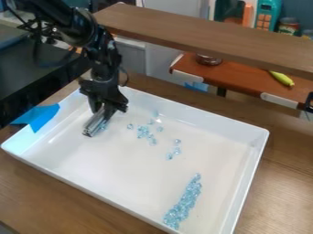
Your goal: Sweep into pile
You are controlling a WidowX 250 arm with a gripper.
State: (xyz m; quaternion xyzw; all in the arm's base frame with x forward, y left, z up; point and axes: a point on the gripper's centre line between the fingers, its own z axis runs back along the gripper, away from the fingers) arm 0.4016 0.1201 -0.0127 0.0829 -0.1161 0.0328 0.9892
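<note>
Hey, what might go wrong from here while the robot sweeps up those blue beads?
The loose beads are scattered, so one sweep may miss some. A few lie right beside the silver piece under the gripper and might get left behind it. The long pile reaches close to the tray's near wall, so a hard push might jam beads there.

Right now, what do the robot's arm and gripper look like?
The arm is black, with chunky, rounded joints that catch some shine, and dark cables run loosely alongside its upper part. The gripper is black too, with an angular body.
</note>
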